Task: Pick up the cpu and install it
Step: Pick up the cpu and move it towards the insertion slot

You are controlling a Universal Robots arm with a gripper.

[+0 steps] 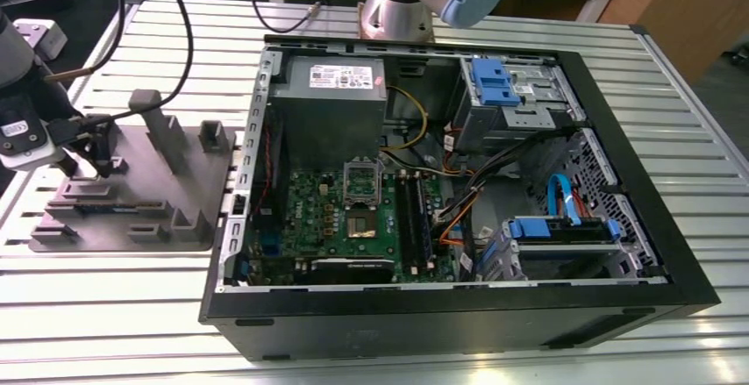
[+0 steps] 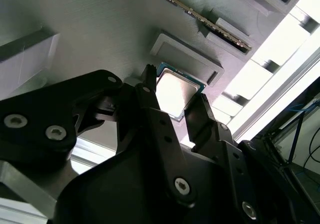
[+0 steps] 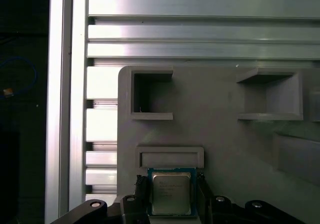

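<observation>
Tool [image 1: 89,170] hangs low over grey plastic tray [image 1: 188,192] on counter [image 1: 117,306], at exterior view's left, well apart from open PC case [image 1: 690,253]. In both wrist views cpu [image 3: 171,194] [image 2: 176,89] lies flat on tray, silver top up, right at tool's tip, just beside low rectangular frame [image 3: 170,157]. Tool's clamped on it.

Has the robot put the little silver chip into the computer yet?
Not yet. Done: the gripper is at the grey tray, beside the computer case. In hand: it sits right around the cpu, which is at the tray; it grips the chip. Left: the cpu is not yet on the motherboard inside the case.
</observation>
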